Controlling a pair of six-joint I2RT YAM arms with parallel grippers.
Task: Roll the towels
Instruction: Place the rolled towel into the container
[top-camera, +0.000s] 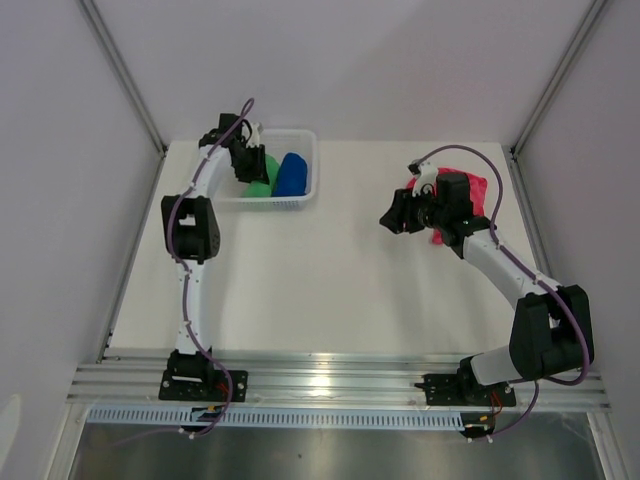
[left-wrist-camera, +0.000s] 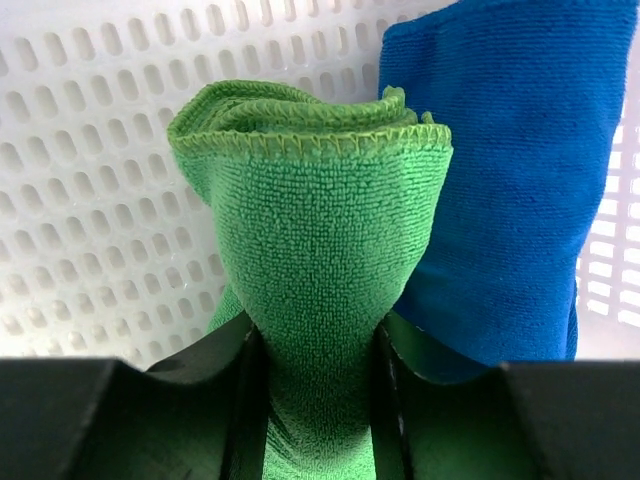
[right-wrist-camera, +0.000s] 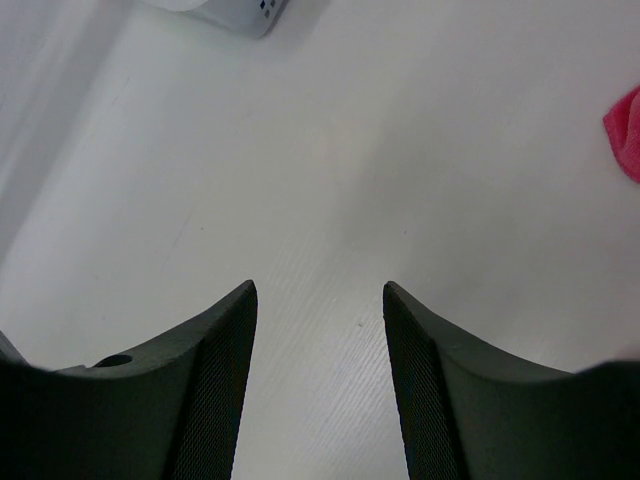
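A white mesh basket (top-camera: 300, 201) is seen at the far left of the white table (top-camera: 330, 280), and two of the towels are held in it side by side and touching: the green towel (left-wrist-camera: 320, 230) on the left and the blue towel (left-wrist-camera: 500, 170) on the right. The green towel is rolled, and its layered end is shown to the left wrist camera, with the stitched hem running across the top of the roll. Its lower part is pinched by the left gripper (left-wrist-camera: 318, 350), whose jaws are closed against both sides of the roll so that the cloth is squeezed narrow between them. The blue towel is set just beside the green one, against the perforated wall of the basket. Whether it is fully rolled cannot be told from the wrist view, though from above it is seen as a compact rounded bundle. The left arm (top-camera: 190, 225) is stretched along the left edge of the table and reaches into the basket. The pink-red towel (top-camera: 478, 190) is found at the far right of the table, well apart from the basket and largely hidden behind the wrist of the right arm (top-camera: 505, 270), so its shape cannot be made out. The right gripper (right-wrist-camera: 318, 300) is held above bare table, turned towards the left, with its jaws parted and nothing between them; only the tabletop is seen in the gap. A corner of the pink-red towel is caught at the right edge of the right wrist view, apart from the jaws.
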